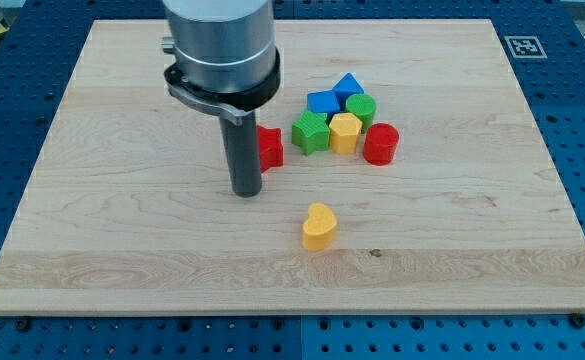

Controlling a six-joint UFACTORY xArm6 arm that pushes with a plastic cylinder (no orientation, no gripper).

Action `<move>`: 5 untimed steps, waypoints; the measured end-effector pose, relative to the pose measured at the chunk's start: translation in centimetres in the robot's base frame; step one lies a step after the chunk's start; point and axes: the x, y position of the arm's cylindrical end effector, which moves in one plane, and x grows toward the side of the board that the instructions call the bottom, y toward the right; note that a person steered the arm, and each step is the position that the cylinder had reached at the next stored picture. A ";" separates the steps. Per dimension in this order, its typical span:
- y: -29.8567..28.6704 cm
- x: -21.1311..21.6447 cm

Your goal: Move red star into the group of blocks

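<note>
Your tip (247, 190) rests just left of the red star (270, 147), which sits left of the green block (311, 132) at the group's edge, nothing clamped

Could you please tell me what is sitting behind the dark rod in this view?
Behind the rod, just above my tip, the red star shows only its right part; the rest is covered. It seems apart from the green block of the group, though whether the rod touches it cannot be seen.

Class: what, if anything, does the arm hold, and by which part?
Nothing is held. My tip stands just left of the red star, partly hiding it.
</note>
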 end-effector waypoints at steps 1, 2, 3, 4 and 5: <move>0.0 -1.2; 0.2 -2.3; 0.9 -2.9; 1.0 -4.0; 1.1 -5.3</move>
